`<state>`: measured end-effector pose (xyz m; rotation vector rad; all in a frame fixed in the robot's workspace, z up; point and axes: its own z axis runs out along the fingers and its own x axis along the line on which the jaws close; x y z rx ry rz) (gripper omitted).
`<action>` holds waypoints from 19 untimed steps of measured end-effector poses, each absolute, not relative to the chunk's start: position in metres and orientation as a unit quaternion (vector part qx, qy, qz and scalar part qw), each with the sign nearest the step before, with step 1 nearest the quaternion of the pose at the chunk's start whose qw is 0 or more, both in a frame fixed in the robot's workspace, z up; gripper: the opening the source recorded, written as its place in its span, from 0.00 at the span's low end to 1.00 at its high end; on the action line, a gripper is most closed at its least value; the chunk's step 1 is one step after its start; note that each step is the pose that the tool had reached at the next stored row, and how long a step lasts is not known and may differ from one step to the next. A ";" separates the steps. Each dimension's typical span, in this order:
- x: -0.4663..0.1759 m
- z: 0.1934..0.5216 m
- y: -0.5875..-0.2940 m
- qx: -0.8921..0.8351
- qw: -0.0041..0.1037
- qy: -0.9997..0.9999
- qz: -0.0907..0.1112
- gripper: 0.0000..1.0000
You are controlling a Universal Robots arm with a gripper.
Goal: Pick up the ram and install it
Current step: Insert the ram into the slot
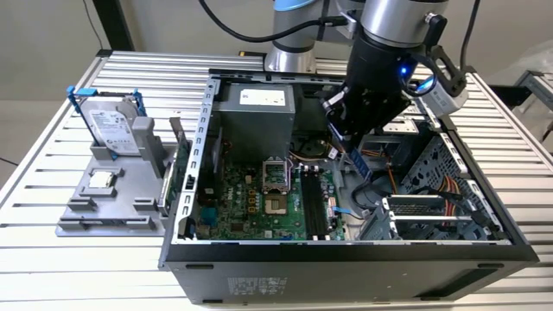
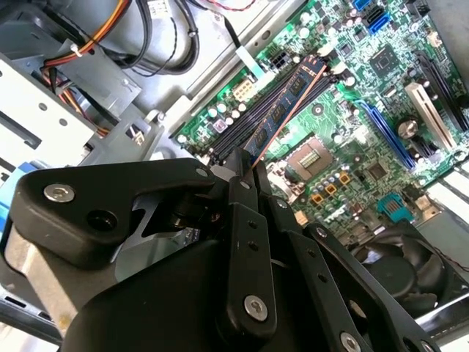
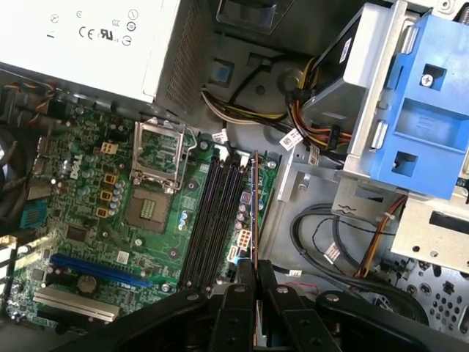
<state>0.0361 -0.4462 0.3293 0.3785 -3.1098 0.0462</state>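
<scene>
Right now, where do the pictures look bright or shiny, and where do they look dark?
In the exterior view, a blue light glows on the arm, and the computer case looks dim beneath it; in the second wrist view, the metal cage is glaring white while the end effector gripping the memory stick is black; in the first wrist view, the power supply looks brightest.

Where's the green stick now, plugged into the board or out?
Out: the gripper is clamped on the ram, holding it above the motherboard, not seated in the black slots.
</scene>
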 end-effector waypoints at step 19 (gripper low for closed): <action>0.035 0.327 -0.446 0.078 0.004 -0.997 0.011 0.00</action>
